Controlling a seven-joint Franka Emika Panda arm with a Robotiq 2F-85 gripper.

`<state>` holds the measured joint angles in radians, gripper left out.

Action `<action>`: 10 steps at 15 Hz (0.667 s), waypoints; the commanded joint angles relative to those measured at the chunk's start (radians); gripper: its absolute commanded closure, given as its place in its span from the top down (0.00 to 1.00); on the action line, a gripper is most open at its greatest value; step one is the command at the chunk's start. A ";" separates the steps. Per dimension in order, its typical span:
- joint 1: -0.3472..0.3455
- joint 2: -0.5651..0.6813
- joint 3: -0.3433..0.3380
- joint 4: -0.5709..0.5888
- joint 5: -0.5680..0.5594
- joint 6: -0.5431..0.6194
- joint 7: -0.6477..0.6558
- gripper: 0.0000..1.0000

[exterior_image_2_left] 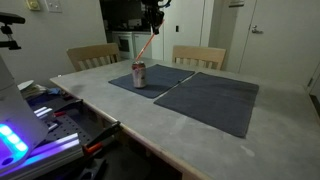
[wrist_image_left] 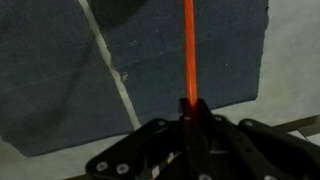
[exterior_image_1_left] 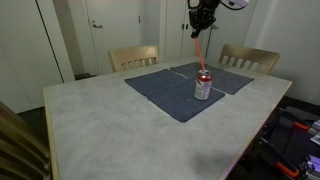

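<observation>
My gripper (exterior_image_1_left: 201, 24) hangs high above the table, shut on the top of an orange-red straw (exterior_image_1_left: 198, 48). The straw slants down from the gripper toward a red and silver can (exterior_image_1_left: 203, 85) that stands upright on a dark blue placemat (exterior_image_1_left: 170, 92). Its lower end is at the can's top, and I cannot tell whether it is inside. In an exterior view the gripper (exterior_image_2_left: 152, 19), straw (exterior_image_2_left: 146, 46) and can (exterior_image_2_left: 139, 75) line up the same way. The wrist view shows the straw (wrist_image_left: 188, 50) rising from between the closed fingers (wrist_image_left: 189, 112); the can is hidden there.
A second dark placemat (exterior_image_2_left: 212, 98) lies beside the one under the can (exterior_image_2_left: 150, 78). Two wooden chairs (exterior_image_1_left: 133, 57) (exterior_image_1_left: 249, 59) stand at the far side of the pale table (exterior_image_1_left: 110, 120). Equipment with cables (exterior_image_2_left: 40, 115) sits beside the table edge.
</observation>
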<state>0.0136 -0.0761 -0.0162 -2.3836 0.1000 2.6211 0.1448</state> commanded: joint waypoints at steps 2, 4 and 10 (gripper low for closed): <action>-0.002 -0.010 0.012 -0.070 0.030 0.078 0.050 0.02; -0.002 -0.016 0.012 -0.085 0.034 0.097 0.060 0.02; 0.003 -0.066 0.018 -0.095 0.031 0.106 0.063 0.02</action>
<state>0.0190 -0.0924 -0.0101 -2.4471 0.1257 2.7086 0.2094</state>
